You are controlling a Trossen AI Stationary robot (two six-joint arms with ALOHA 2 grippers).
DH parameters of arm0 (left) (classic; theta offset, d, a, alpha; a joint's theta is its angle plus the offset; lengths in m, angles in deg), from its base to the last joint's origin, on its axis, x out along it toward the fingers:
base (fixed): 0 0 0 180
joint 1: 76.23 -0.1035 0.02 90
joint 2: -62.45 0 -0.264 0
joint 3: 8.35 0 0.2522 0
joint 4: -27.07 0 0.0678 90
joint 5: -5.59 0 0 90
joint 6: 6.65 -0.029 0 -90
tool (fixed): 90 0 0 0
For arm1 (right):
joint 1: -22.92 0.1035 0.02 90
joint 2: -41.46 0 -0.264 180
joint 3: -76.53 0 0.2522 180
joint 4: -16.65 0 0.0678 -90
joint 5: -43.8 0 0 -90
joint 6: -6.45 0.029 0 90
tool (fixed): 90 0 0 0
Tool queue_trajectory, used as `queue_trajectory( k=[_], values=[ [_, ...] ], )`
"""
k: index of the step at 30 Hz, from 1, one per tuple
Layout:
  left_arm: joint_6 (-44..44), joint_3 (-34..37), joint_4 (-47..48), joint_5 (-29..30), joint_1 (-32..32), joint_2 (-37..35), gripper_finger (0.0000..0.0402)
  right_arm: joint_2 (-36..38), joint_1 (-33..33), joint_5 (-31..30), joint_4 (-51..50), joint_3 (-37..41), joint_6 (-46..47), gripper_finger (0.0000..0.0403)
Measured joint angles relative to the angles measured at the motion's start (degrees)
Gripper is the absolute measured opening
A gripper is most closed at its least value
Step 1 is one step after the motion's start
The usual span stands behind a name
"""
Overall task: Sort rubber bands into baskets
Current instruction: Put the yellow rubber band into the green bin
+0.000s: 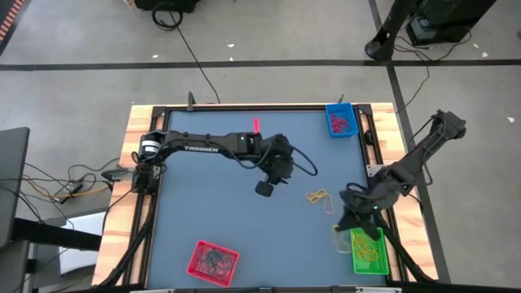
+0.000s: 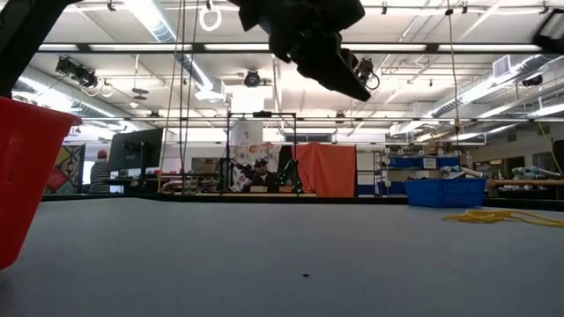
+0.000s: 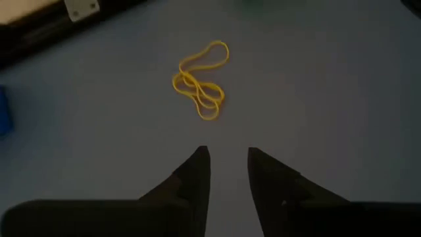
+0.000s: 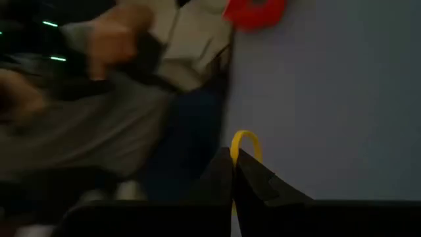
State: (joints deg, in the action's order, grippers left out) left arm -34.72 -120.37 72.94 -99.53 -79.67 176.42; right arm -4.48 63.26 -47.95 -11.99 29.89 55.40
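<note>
Ahead of the left gripper (image 3: 228, 164), whose fingers stand slightly apart over bare tabletop (image 1: 228, 203), lies a tangle of yellow rubber bands (image 3: 201, 80), nothing between. The right gripper (image 4: 233, 161), pressed together, pinches a yellow band (image 4: 245, 141) beside the green basket (image 1: 368, 252). Blue basket (image 1: 341, 120) and red basket (image 1: 213, 262) sit well apart.

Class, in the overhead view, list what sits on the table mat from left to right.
red basket → left end effector → loose yellow rubber bands → blue basket → green basket.
</note>
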Motion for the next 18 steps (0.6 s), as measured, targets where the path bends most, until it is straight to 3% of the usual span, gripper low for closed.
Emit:
queue_trajectory(
  k=[6, 13, 18],
  values=[
    [0.01, 5.06, -9.27, -0.03, 0.06, -0.02, 0.0108, 2.72, 5.89, 9.2, -1.86, 0.0, 17.46, 0.0012],
    [0.19, 9.55, -11.19, -0.02, 0.17, -0.02, 0.0108, 0.05, 15.12, 6.06, -3.85, 0.0, 37.56, 0.0007],
    [0.2, 9.74, -9.41, -0.01, 0.17, -0.02, 0.0108, -4.32, 19.5, 11.57, -3.85, 0.0, 50.38, 0.0009]
  ],
)
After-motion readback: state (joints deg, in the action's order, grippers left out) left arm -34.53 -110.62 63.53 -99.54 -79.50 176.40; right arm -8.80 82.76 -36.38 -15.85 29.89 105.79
